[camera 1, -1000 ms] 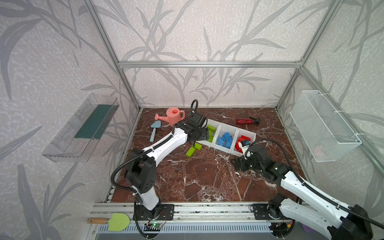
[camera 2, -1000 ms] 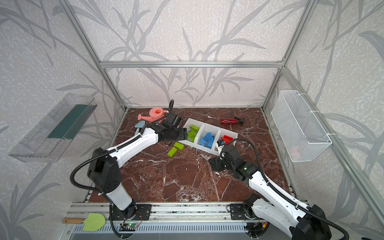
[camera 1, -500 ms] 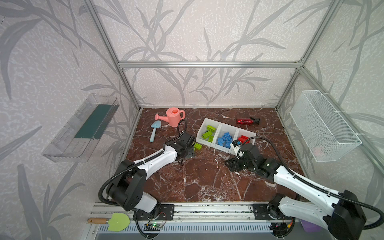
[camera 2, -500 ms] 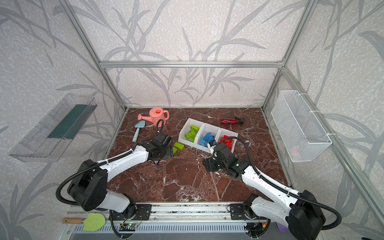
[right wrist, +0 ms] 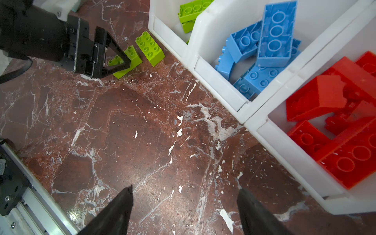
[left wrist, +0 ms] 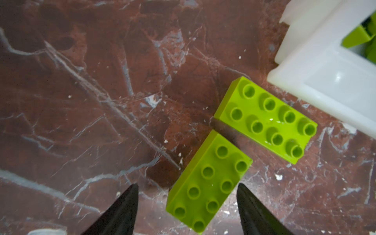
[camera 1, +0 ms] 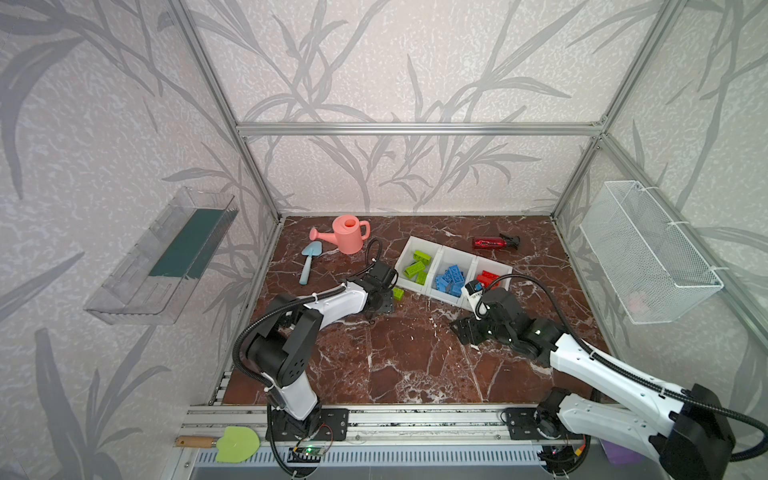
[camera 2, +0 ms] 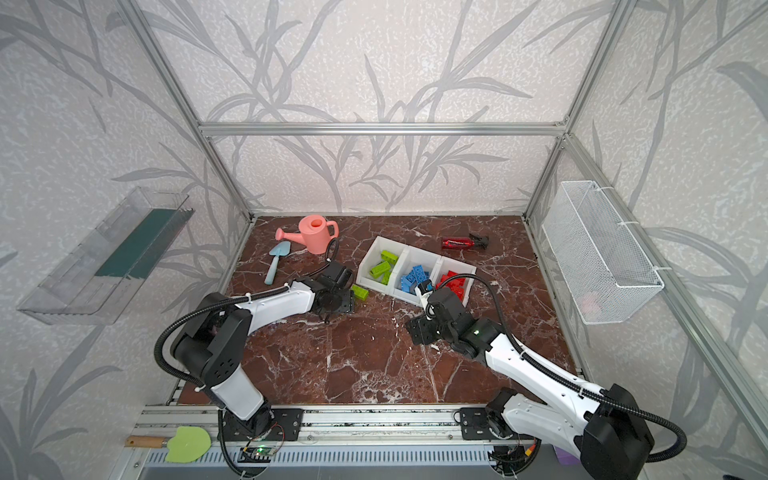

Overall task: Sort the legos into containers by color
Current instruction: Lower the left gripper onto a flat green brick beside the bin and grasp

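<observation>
Legos [right wrist: 274, 40] are nearly sorted: two green ones [right wrist: 150, 48] lie on the table [camera 1: 395, 353], centre of a top view, beside the bins [right wrist: 219, 81]. Your left tool [left wrist: 186, 184], wide, straddles one; close and lift. Right tool [right wrist: 184, 187] wide, empty.

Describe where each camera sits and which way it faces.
Top views: high in front, looking down on left arm, right arm, table, containers.
Left wrist: on left arm, looking past open left end effector at two green legos.
Right wrist: on right arm, looking past open right end effector at table, containers.
Shared: wrist views both show those legos.
</observation>
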You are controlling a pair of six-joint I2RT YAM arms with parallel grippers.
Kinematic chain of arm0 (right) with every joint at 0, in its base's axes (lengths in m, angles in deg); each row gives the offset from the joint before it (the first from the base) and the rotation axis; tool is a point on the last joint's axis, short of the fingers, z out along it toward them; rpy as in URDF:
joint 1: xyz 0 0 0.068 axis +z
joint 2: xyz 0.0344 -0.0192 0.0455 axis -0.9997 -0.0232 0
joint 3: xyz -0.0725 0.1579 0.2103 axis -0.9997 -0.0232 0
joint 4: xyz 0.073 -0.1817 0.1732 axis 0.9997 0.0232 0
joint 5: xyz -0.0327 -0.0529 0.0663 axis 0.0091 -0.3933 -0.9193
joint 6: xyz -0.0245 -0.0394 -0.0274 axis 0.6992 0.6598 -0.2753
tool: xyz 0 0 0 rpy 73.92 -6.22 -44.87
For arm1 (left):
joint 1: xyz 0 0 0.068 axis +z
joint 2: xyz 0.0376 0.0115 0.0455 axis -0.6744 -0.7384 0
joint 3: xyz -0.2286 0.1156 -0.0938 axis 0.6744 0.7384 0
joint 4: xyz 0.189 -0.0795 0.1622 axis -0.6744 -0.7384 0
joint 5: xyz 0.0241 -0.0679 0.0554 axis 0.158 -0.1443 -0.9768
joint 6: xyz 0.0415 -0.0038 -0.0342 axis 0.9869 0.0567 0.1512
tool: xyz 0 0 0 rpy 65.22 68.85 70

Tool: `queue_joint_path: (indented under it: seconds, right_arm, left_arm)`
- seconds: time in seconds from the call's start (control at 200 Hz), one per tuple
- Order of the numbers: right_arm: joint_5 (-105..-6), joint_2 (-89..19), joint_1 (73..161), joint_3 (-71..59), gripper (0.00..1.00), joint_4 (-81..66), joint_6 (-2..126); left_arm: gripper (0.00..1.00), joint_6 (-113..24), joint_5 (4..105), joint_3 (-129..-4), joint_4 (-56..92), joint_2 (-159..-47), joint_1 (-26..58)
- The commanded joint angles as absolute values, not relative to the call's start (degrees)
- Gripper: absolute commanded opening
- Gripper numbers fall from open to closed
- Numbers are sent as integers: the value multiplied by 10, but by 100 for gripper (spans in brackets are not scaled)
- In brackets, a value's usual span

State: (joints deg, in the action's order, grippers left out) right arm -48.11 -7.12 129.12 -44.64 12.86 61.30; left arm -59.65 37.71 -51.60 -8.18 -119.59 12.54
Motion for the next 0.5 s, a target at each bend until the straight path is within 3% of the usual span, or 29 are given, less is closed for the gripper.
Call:
queue_joint_path:
  seconds: [0.0,0.2,0.495]
  right_arm:
    - [-471,-72,1294,-434,82,140,622]
    - [-479,-86,1294,-428,82,140,623]
    - [-486,-91,1294,-434,82,139,620]
  left_arm:
    - [75,-582,380,-536,-77,-1214,129]
    - [70,-581,381,-551,-77,-1237,130]
    - [41,-594,398,-535,-64,-1236,128]
